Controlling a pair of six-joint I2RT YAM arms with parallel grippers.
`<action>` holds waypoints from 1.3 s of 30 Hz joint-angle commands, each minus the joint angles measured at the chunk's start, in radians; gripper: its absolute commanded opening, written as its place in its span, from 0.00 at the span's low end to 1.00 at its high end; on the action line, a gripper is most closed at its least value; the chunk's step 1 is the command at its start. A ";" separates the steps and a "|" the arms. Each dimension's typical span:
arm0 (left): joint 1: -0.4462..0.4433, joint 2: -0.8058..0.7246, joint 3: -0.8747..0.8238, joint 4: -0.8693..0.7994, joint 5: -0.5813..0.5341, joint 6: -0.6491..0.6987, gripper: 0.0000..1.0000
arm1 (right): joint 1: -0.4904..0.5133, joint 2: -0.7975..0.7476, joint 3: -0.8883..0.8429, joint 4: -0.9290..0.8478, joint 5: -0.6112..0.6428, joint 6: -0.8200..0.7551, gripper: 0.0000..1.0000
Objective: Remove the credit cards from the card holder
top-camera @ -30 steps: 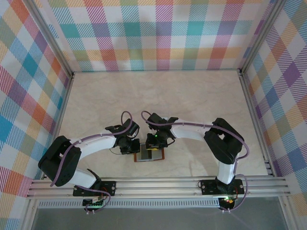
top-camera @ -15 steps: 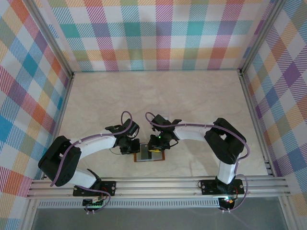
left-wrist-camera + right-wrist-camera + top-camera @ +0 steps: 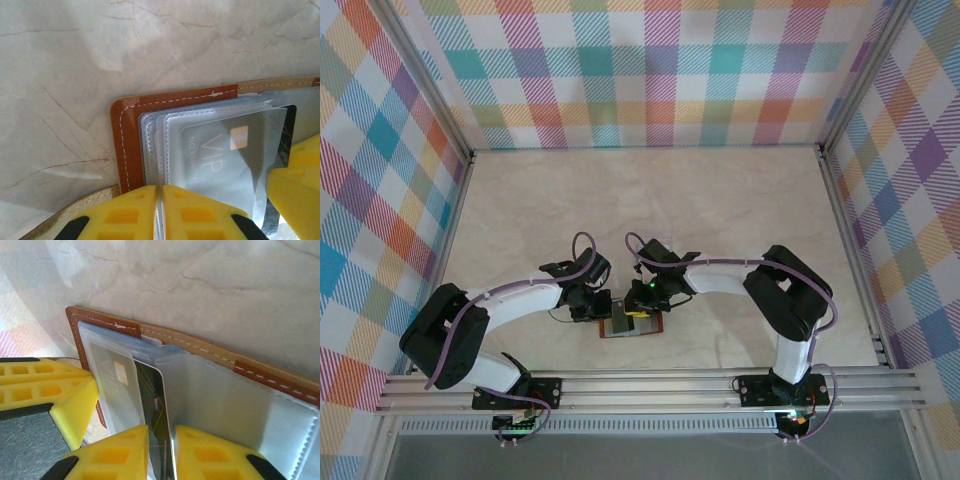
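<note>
The reddish-brown card holder (image 3: 632,327) lies open on the table between both grippers. My left gripper (image 3: 594,308) (image 3: 160,212) is shut on the edges of its clear sleeves at the left leather border (image 3: 127,150). One sleeve holds a pale credit card (image 3: 225,160) (image 3: 117,385) marked VIP. My right gripper (image 3: 642,300) (image 3: 161,455) stands over the holder (image 3: 100,322), jaws narrowly apart. A dark-faced card (image 3: 152,395) stands tilted between the jaws, its pale edge against the right finger. I cannot tell whether it is pinched.
The right gripper's yellow finger (image 3: 300,180) shows at the right in the left wrist view. The left gripper's fingers (image 3: 45,390) sit close at the left in the right wrist view. Pale marble tabletop (image 3: 650,200) stretches behind, with checked walls around it.
The right wrist has shifted slightly over the holder. The left arm and the holder have stayed put.
</note>
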 commanded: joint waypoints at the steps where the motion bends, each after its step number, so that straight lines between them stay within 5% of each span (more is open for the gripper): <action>1: -0.015 0.009 -0.026 -0.047 -0.040 0.020 0.13 | -0.003 0.019 -0.006 0.038 -0.035 0.010 0.20; 39: -0.015 -0.025 -0.005 -0.081 -0.054 0.034 0.13 | -0.014 -0.133 0.087 -0.444 0.293 -0.134 0.04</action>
